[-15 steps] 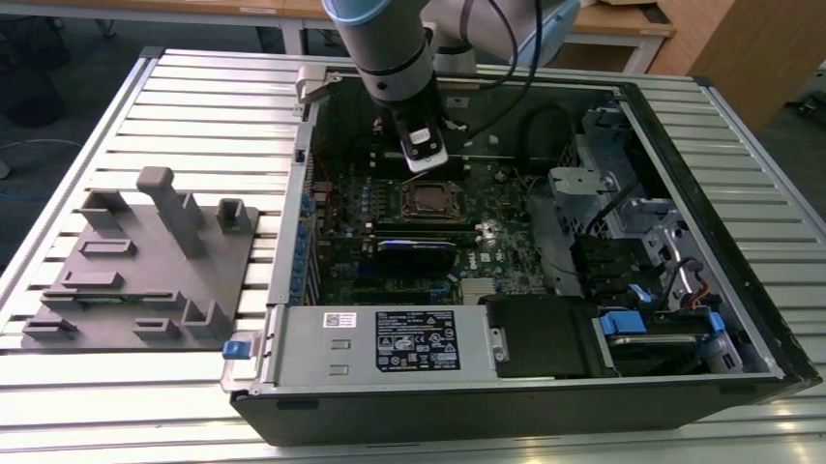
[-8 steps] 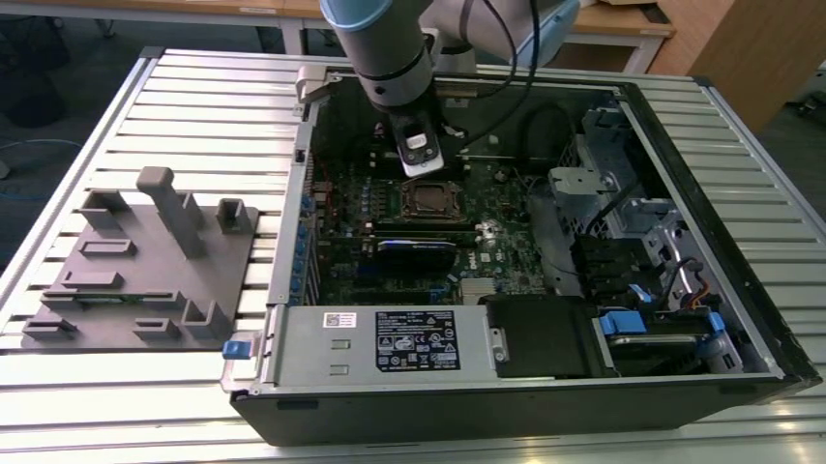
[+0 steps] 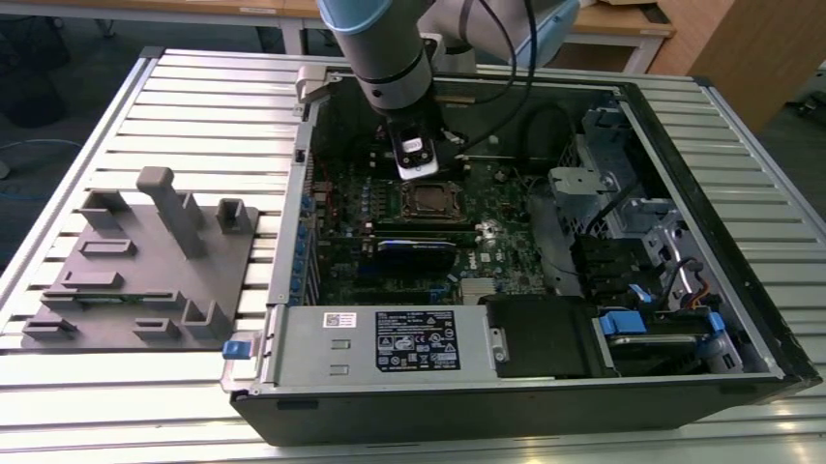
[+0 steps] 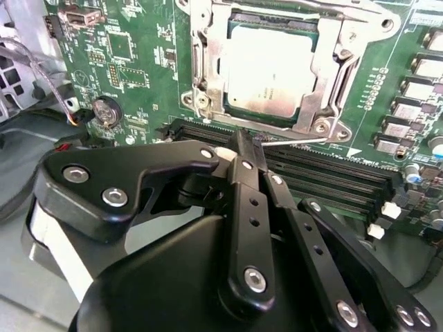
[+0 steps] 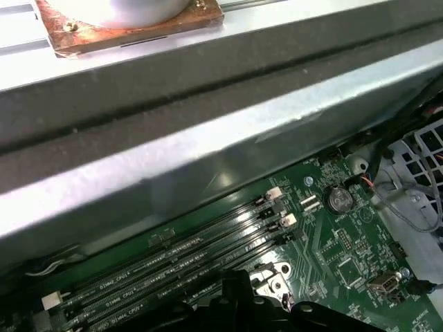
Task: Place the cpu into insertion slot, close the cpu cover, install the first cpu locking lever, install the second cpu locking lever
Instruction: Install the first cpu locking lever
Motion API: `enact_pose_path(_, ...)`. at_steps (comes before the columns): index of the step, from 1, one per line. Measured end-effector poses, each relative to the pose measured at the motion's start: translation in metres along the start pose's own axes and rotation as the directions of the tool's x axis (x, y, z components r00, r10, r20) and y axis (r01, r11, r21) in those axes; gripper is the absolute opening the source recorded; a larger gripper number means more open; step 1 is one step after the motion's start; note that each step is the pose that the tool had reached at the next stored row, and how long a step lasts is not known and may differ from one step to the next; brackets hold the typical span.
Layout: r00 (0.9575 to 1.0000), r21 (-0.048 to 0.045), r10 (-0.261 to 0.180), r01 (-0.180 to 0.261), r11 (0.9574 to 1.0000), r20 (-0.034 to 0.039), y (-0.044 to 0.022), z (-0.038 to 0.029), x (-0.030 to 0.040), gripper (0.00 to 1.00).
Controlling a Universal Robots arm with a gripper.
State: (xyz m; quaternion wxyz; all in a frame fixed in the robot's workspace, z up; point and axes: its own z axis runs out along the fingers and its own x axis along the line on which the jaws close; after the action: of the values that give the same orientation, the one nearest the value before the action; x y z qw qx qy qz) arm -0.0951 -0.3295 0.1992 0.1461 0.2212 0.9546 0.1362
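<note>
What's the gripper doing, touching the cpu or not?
Apart. In the second wrist view the gripper sits short of the cpu, with the cpu cover's rim between them.

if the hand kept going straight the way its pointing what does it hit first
Probably the thin locking lever right at the tips of the hand, beside the edge of the cpu cover. Just under it lie the long black memory slots. Depth is unclear.
</note>
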Motion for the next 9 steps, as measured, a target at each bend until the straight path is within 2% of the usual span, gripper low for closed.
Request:
enact_pose_path(5,1.0,0.002,0.003,-0.003,1.0,0.0018,0.0043,0.002,0.0027,0.1)
enact_pose_path(9,1.0,0.0053,0.006,-0.006,1.0,0.0043,0.0044,0.0032,0.0032,0.1)
